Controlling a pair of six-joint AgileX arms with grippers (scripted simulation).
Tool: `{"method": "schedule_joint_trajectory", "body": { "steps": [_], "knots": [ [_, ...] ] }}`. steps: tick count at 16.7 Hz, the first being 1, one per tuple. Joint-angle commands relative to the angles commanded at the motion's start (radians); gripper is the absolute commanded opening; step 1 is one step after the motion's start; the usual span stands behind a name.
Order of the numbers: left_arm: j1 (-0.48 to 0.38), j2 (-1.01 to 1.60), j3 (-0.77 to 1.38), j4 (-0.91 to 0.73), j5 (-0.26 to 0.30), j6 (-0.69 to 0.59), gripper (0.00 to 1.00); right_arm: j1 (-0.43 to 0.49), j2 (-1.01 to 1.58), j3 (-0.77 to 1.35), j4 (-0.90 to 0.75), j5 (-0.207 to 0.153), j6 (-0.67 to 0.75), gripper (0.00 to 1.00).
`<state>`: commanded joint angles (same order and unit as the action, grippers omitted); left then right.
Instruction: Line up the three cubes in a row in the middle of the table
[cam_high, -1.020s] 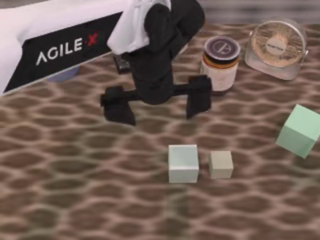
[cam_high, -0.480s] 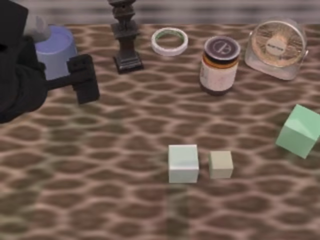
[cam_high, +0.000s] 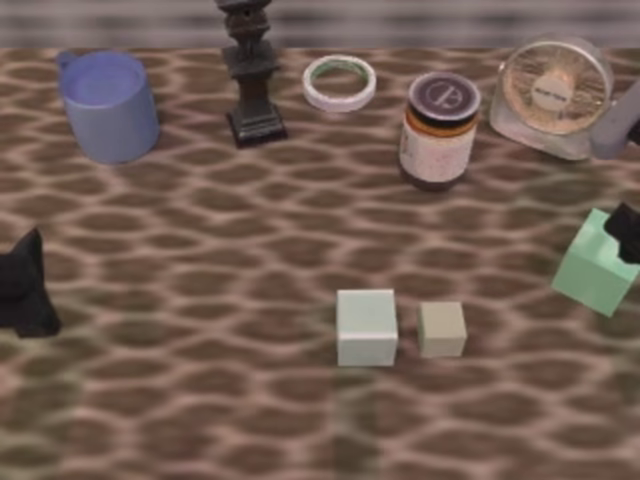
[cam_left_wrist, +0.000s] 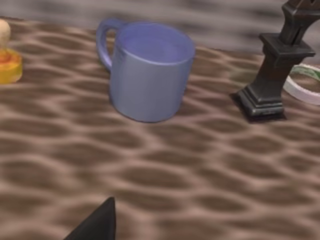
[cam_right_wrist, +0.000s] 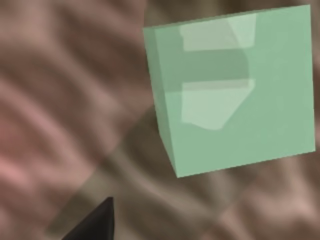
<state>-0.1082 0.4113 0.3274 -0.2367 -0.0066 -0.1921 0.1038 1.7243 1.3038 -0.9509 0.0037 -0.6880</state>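
Observation:
Two of the three cubes sit side by side near the middle of the table (cam_high: 200, 400): the medium whitish pale-green one (cam_high: 367, 327) and, just to its right, the small beige-grey one (cam_high: 442, 329), with a narrow gap between them. The largest mint-green cube (cam_high: 597, 265) lies turned at the right edge and fills the right wrist view (cam_right_wrist: 235, 95). My right gripper (cam_high: 628, 232) is open, right above that cube's far corner, one fingertip (cam_right_wrist: 100, 222) showing. My left gripper (cam_high: 25, 290) is open at the left edge, holding nothing, with one fingertip (cam_left_wrist: 100, 225) in view.
Along the back stand a blue mug (cam_high: 108, 105), a black candlestick (cam_high: 252, 85), a tape ring (cam_high: 340, 82), a dark-lidded jar (cam_high: 438, 130) and a small round fan (cam_high: 555, 95). A yellow object (cam_left_wrist: 7, 62) shows to the left of the mug.
My left arm has pulled back from the table's middle to the left edge, uncovering the mug and candlestick. My right gripper has come in at the right edge over the mint-green cube. No cube moved.

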Motion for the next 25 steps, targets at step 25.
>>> {"method": "schedule_joint_trajectory", "body": {
  "steps": [25],
  "knots": [
    [0.128,-0.411,-0.327,0.237,0.007,0.192,1.00,0.022,0.433,0.087,0.147,-0.001,-0.129,1.00]
  ]
}}
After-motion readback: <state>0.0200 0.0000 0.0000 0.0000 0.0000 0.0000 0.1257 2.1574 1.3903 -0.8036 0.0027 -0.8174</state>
